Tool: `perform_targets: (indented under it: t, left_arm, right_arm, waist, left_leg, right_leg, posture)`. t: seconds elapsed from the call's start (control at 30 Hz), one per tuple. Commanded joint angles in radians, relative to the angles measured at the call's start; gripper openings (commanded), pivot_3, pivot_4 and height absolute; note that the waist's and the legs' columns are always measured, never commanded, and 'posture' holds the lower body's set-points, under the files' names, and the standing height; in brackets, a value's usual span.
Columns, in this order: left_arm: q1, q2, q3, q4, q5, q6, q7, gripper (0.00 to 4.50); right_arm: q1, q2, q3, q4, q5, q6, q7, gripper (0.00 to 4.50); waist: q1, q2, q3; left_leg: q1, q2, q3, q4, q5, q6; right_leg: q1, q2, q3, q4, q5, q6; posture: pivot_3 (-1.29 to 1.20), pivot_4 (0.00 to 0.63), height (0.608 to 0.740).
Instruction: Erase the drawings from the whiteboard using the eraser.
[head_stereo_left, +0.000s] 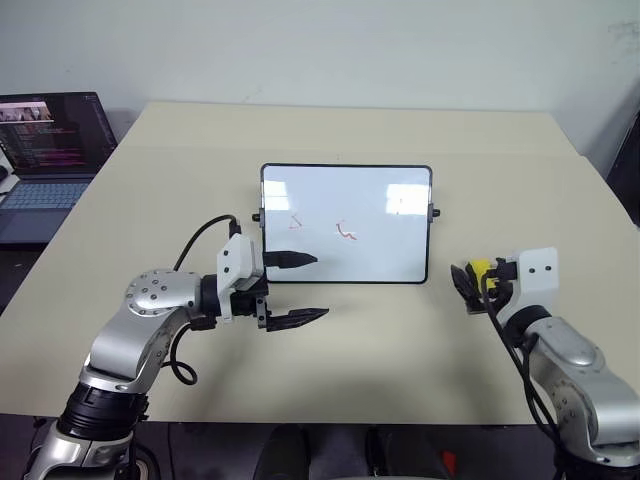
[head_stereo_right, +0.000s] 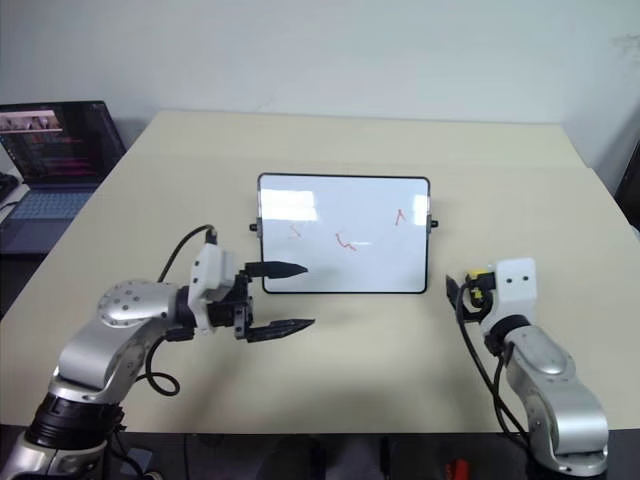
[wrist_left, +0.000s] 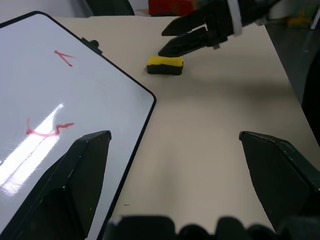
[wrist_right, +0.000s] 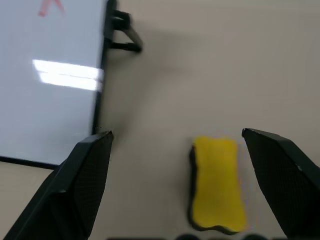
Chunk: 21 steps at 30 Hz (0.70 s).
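Observation:
The whiteboard (head_stereo_left: 345, 222) stands propped up in the middle of the table, black-framed with a knob on each short side. Three small red drawings mark it: one at the left (head_stereo_left: 296, 222), one in the middle (head_stereo_left: 347, 232), one at the right (head_stereo_right: 400, 215). The yellow eraser (wrist_right: 217, 185) rests on the table just right of the board. My right gripper (wrist_right: 176, 133) is open, right above the eraser, with nothing held. My left gripper (head_stereo_left: 321, 286) is open and points right at the board's near left corner, one finger over the board.
An open laptop (head_stereo_left: 45, 150) stands at the far left, off the table's left edge. Bare tan tabletop (head_stereo_left: 400, 350) stretches between the board and the near edge. A cable loops from my left wrist (head_stereo_left: 200, 240).

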Motion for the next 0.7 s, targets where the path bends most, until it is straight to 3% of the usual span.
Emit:
perform_targets:
  t: [0.03, 0.7]
  left_arm:
    - [-0.016, -0.011, -0.002, -0.012, 0.006, -0.014, -0.002, 4.5]
    - [0.064, 0.0, 0.026, -0.064, 0.013, -0.02, 0.029, 4.5]
  right_arm:
    - [-0.024, -0.027, -0.038, 0.025, 0.005, 0.011, 0.015, 4.47]
    - [-0.154, -0.044, -0.018, 0.288, -0.009, -0.046, 0.085, 4.47]
  waist:
    - [0.001, 0.0, 0.0]
    - [-0.004, 0.0, 0.0]
  left_leg:
    - [-0.001, 0.0, -0.001, 0.0, 0.0, 0.0]
    - [-0.004, 0.0, 0.0, 0.001, 0.0, 0.0]
  right_leg:
    - [-0.001, 0.0, -0.001, 0.0, 0.0, 0.0]
    - [-0.004, 0.0, 0.0, 0.002, 0.0, 0.0]
  posture:
    - [0.0, 0.15, 0.74]
    - [0.0, 0.15, 0.74]
